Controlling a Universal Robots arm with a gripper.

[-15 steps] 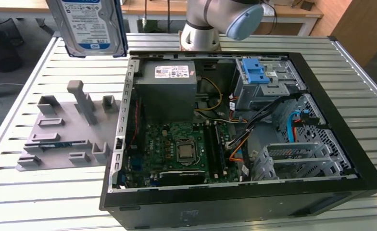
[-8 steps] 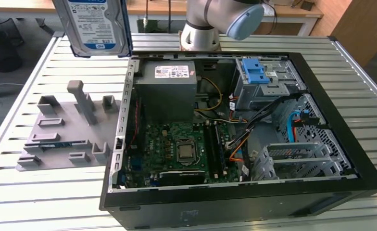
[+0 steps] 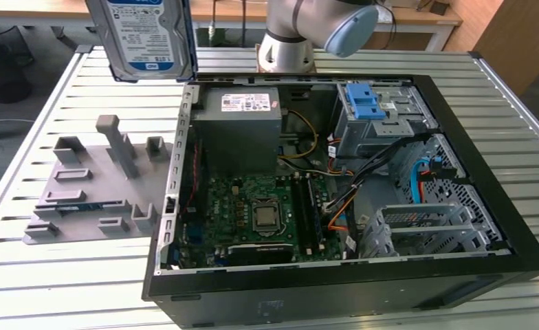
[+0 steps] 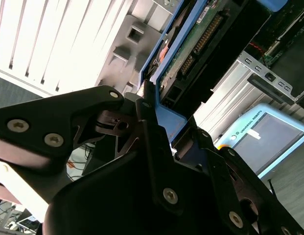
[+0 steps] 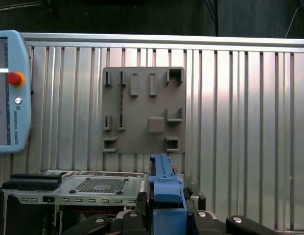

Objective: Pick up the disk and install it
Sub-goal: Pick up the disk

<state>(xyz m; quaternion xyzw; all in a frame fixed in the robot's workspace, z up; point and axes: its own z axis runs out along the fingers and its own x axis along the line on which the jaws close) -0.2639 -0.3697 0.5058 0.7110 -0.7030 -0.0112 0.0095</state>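
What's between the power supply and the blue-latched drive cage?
Between power supply and drive cage: loose yellow and black cables, in the exterior view.

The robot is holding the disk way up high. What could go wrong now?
1. The gripper pinches the disk by the edge of its blue bracket, high above the table. It might slip and drop.
2. Loose cables lie across the inside of the open computer case. The disk could snag on them on the way in.
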